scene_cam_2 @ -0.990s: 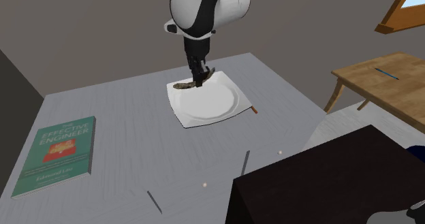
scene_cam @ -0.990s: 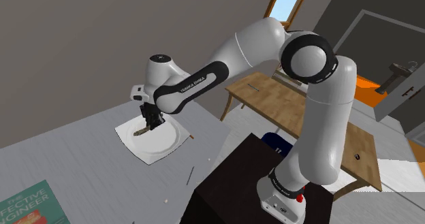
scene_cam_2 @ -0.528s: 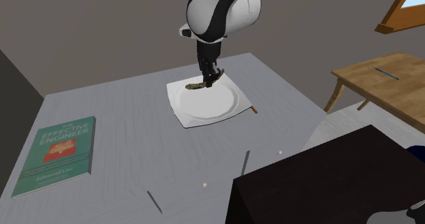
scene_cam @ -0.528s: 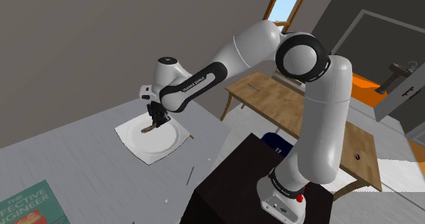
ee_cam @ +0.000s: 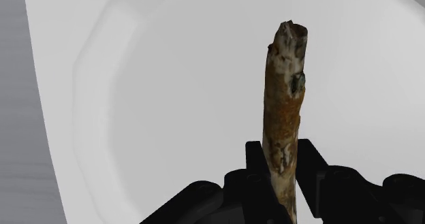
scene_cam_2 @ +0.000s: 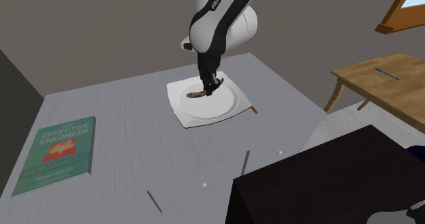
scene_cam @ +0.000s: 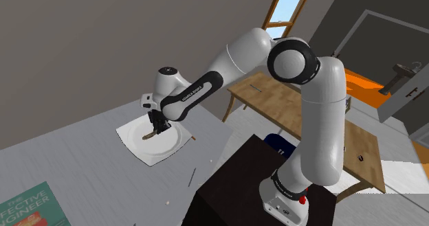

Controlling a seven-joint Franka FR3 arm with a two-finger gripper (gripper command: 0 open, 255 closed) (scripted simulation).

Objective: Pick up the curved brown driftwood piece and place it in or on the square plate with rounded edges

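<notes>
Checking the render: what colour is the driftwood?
The driftwood is rusty brown, patched pale grey; wrist view.

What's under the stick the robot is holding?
The white square plate lies under the driftwood. The gripper clasps its middle, hiding that part. Whether they touch is unclear.

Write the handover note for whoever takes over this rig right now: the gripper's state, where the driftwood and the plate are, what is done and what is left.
Gripper: shut on the driftwood piece, clasping it around the middle between the two fingers.
Driftwood piece: in the grasp, over the far part of the white square plate; whether it touches the plate cannot be told.
Plate: flat on the grey table.
Done: the pick-up, and the piece is above the plate.
Left: lower it if needed, open the fingers to release, then lift the arm away, probably straight up.
</notes>
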